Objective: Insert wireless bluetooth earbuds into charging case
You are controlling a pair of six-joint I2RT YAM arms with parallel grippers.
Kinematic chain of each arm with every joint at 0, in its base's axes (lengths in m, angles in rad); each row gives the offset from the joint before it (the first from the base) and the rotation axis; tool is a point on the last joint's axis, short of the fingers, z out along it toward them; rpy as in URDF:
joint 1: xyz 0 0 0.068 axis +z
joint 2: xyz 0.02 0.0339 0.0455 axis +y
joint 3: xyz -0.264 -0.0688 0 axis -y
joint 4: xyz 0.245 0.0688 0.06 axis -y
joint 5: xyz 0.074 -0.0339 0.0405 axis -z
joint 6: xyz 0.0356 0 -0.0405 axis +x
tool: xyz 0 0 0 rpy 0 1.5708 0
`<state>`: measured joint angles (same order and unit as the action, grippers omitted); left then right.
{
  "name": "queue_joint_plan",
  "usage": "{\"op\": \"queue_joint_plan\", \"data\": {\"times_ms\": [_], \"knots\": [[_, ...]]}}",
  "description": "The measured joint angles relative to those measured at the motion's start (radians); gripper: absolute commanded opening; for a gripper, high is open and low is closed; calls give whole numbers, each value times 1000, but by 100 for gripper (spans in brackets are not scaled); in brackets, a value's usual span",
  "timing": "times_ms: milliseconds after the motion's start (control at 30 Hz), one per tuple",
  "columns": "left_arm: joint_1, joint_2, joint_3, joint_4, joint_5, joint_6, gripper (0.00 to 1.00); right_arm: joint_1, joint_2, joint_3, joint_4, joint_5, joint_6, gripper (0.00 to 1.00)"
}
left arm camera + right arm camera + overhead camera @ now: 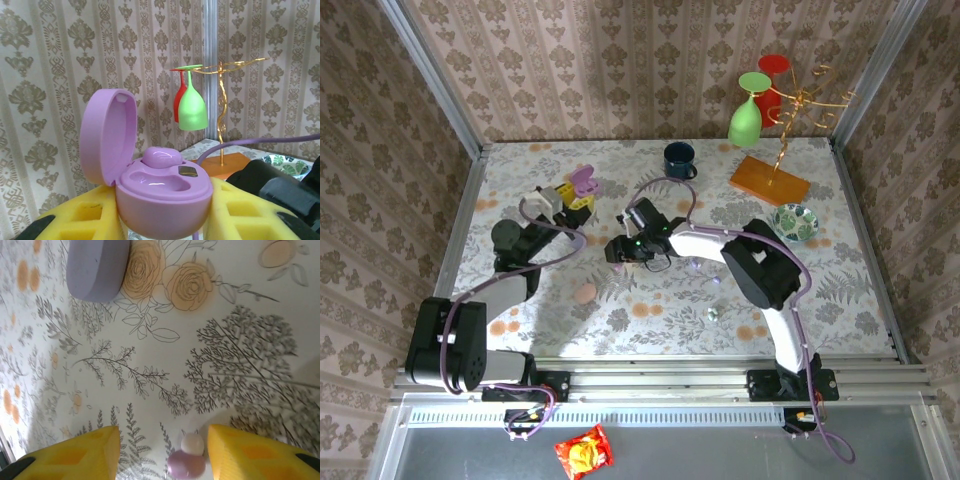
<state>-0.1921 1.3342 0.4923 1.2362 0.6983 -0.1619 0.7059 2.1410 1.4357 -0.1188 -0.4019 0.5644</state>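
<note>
My left gripper (165,220) is shut on the purple charging case (165,197), a yellow finger (75,217) on each side. The lid (107,135) stands open. One purple earbud (161,157) sits in the far socket and the near socket is bare. From above, the case (583,183) is held off the table at the back left. My right gripper (162,450) is open, low over the table. A second purple earbud (187,460) with a white tip lies between its fingers, close to the right finger (250,450). In the top view the right gripper (632,250) is mid-table.
A lavender rounded object (97,265) lies ahead of the right gripper. A pink egg-shaped pebble (585,292) rests near the front left. At the back stand a dark mug (679,158), a gold glass rack (770,180) with hanging glasses and a patterned bowl (793,221).
</note>
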Motion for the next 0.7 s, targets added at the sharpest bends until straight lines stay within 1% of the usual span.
{"op": "queue_joint_plan", "data": {"times_ms": [100, 300, 433, 533, 700], "knots": [[11, -7, 0, 0, -4, 0, 27, -4, 53, 77, -58, -31, -54, 51], [11, -8, -1, 0, -7, 0, 27, -31, 109, 179, -146, -132, -143, 49], [16, -8, -1, 0, -7, 0, 27, -42, 116, 181, -182, -176, -183, 48], [18, -8, -1, 0, -7, 0, 27, -45, 114, 174, -184, -186, -203, 48], [18, -8, -5, 0, -7, 0, 27, -45, 71, 99, -161, -193, -218, 46]]}}
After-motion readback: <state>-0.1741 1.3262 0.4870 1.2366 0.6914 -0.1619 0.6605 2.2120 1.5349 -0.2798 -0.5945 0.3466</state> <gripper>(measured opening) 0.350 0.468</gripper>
